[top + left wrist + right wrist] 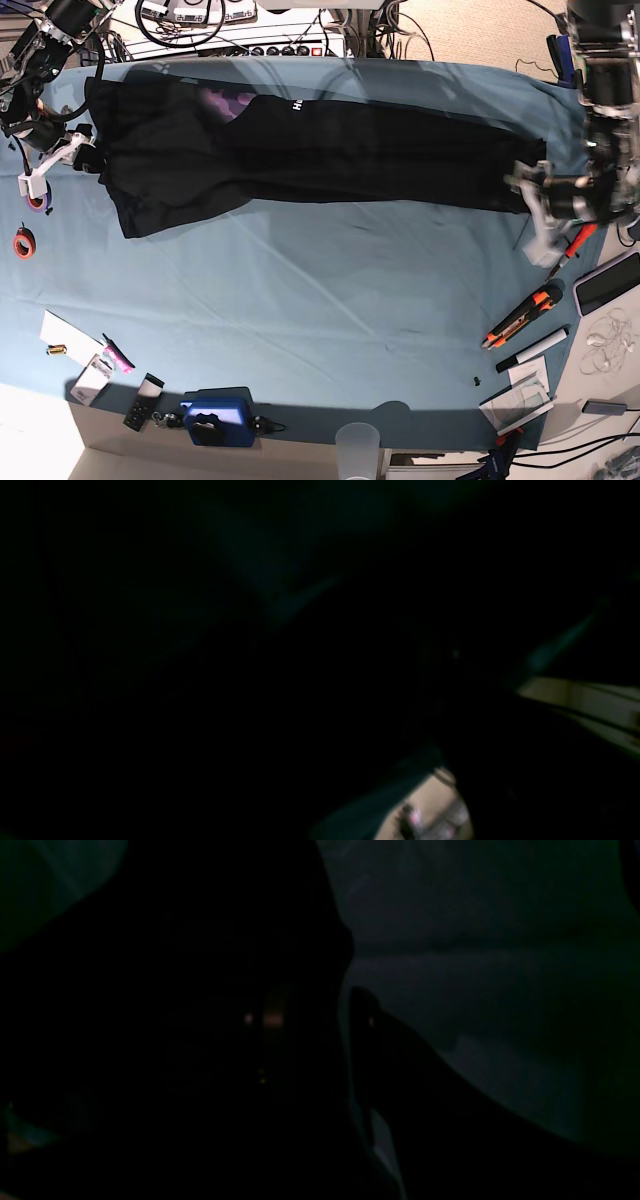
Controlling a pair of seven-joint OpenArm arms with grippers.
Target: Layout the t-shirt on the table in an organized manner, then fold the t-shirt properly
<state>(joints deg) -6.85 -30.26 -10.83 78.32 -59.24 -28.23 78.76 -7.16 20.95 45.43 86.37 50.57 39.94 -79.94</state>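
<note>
The black t-shirt [300, 160] lies stretched in a long band across the far half of the teal table [300, 300], with white lettering and a purple print patch near its left part. My left gripper [535, 210], on the right of the base view, stands open at the shirt's right end with its white fingers spread. At the shirt's left edge is my right gripper [75, 158], a bit of black fabric at its fingertips; whether it pinches that fabric does not show. Both wrist views are nearly black: the right one shows dark fabric [175, 940] beside teal cloth [475, 940].
Orange utility knives [520, 315] and a marker [535, 350] lie at the right edge near a dark tablet [610, 280]. A red tape roll [24, 242] and a purple one [38, 200] sit at the left. A blue device [215, 420] and a cup [358, 440] stand at the front.
</note>
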